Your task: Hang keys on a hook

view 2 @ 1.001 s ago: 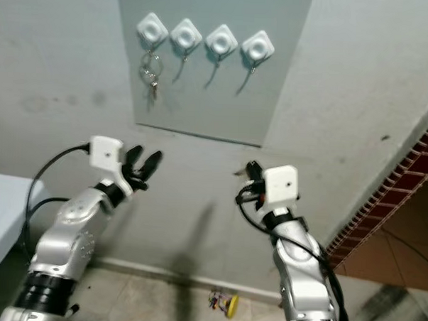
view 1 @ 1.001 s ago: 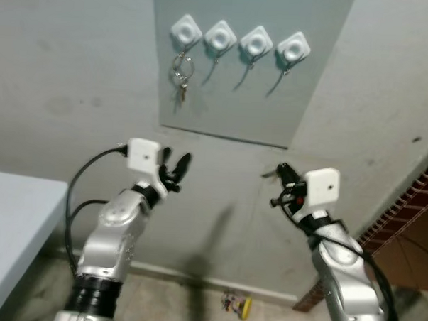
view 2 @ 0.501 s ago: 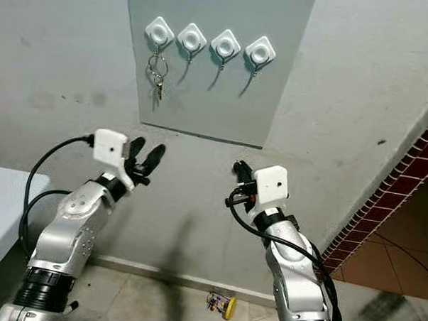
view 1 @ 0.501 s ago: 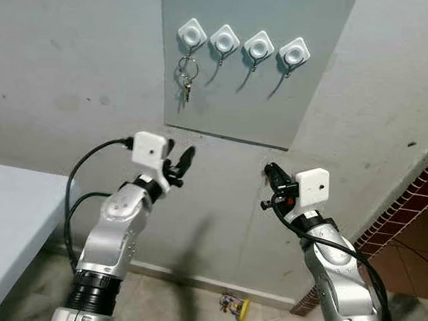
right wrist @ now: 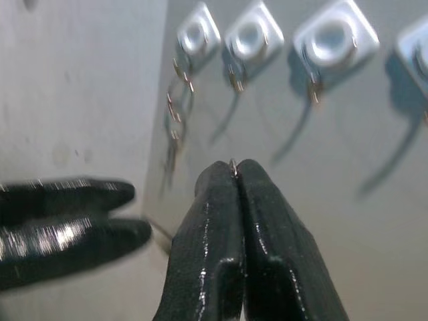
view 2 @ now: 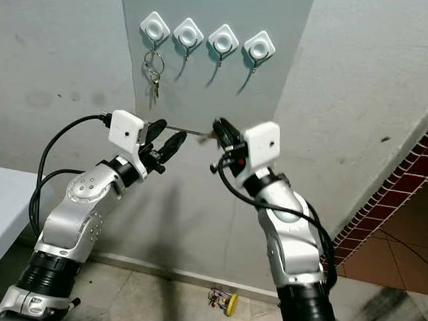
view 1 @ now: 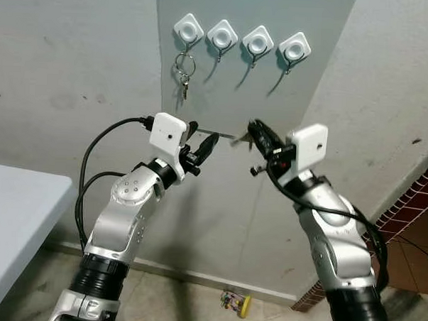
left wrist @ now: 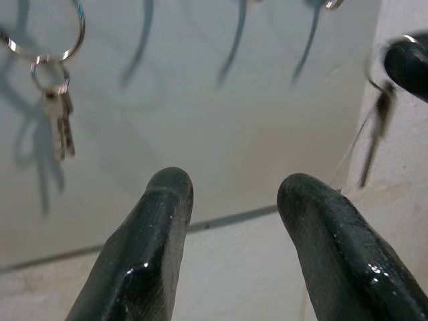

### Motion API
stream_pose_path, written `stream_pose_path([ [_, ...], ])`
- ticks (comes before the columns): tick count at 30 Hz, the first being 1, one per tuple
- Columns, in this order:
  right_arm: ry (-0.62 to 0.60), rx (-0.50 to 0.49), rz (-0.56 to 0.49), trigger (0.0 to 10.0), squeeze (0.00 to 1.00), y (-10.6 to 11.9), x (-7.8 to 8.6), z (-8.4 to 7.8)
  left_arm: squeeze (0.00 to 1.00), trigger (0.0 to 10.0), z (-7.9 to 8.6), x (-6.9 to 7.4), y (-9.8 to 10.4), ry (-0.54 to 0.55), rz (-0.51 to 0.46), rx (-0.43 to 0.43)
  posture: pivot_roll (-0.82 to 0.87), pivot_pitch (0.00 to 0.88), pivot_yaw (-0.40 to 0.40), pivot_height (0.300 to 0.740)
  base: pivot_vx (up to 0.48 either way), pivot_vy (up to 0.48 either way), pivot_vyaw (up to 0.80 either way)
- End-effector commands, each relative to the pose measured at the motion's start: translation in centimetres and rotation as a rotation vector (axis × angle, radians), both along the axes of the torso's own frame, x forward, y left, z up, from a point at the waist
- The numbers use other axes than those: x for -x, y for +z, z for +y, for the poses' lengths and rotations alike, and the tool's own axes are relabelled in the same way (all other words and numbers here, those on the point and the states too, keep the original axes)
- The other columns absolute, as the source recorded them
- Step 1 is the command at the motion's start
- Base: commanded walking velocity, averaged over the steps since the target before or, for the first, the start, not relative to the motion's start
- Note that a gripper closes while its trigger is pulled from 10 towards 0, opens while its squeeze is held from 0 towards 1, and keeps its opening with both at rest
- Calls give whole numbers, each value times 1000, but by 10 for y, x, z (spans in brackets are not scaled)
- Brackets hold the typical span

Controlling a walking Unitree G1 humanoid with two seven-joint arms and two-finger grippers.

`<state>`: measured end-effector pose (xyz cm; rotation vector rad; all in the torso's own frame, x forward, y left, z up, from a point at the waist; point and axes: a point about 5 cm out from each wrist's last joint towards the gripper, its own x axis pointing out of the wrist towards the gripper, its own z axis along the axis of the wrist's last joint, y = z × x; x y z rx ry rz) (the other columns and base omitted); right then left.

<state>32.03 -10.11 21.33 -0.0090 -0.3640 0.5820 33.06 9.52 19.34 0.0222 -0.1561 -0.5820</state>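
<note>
A grey panel [view 1: 253,70] on the wall carried four white hooks [view 1: 240,39] in a row along its top edge. A ring of keys [view 1: 183,68] hung from the hook nearest the panel's left edge. On the floor [view 1: 193,305] by the wall lay a small yellow object [view 1: 237,303], possibly a toy.

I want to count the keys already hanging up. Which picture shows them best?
The left wrist view: the hanging keys look big and sharp there, dangling from their ring beyond the open left gripper. Both eye views show them small under the first hook. The right wrist view shows them blurred.
</note>
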Motion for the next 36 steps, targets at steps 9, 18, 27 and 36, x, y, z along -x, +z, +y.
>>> stream_pose_path([
  [9,-1,-108,-3,10000,0,23,-23,5,0,10000,-3,-6,23,-13,-61,10,-93,0,-50,740,0,0,0],
  [18,-27,-188,18,10000,0,31,-38,4,0,10000,-6,-3,29,-35,-85,6,-92,0,-48,740,0,0,0],
  [27,-41,-264,52,10000,0,35,-53,2,0,10000,-9,-3,32,-50,-88,7,-89,0,-40,740,0,0,0],
  [36,-29,-263,41,10000,0,39,-62,2,0,10000,-9,-3,33,-49,-88,9,-85,0,-41,740,0,0,0],
])
